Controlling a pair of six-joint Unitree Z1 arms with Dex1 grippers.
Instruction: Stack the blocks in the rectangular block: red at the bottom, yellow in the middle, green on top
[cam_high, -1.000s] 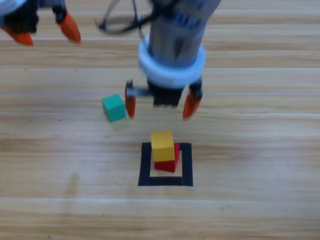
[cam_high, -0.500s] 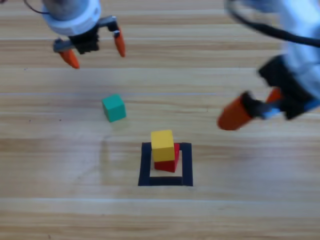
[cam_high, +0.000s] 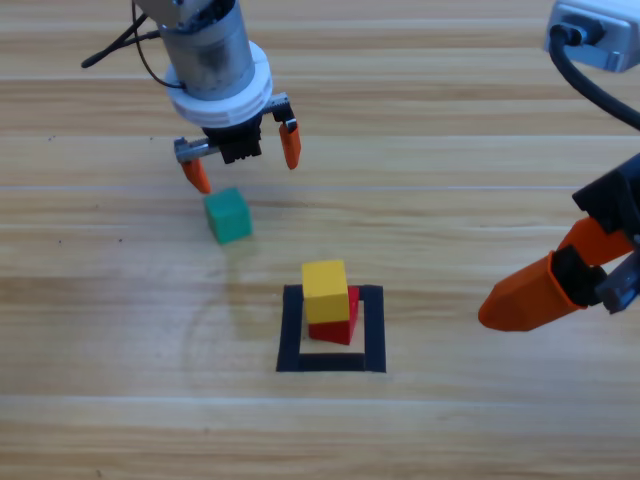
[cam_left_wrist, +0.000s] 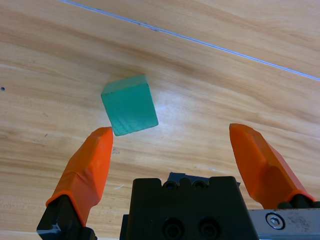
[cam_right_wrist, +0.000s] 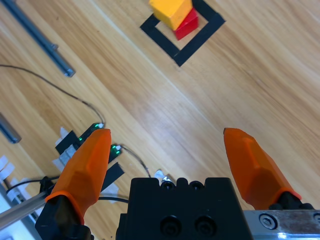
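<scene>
The left gripper (cam_high: 243, 159) hangs just above the teal-green cube (cam_high: 228, 215), its two orange jaws spread wide and holding nothing. In the left wrist view (cam_left_wrist: 172, 145) the cube (cam_left_wrist: 129, 105) sits on the wood off toward the left jaw, close by its tip and not squarely between the two. It is a small plain cube, turned a little askew to the grain of the wooden table (cam_high: 480, 180), with its top face paler than its sides. Toward the near edge and to the right of it, apart from it, lies the black tape outline (cam_high: 290, 330). Inside stands the red cube (cam_high: 347, 325) with the yellow cube (cam_high: 325, 291) on top, the yellow one shifted somewhat off the red so that only part of the red shows. The right gripper (cam_right_wrist: 167, 145) waits at the right edge, jaws parted and empty, well clear of the stack.
</scene>
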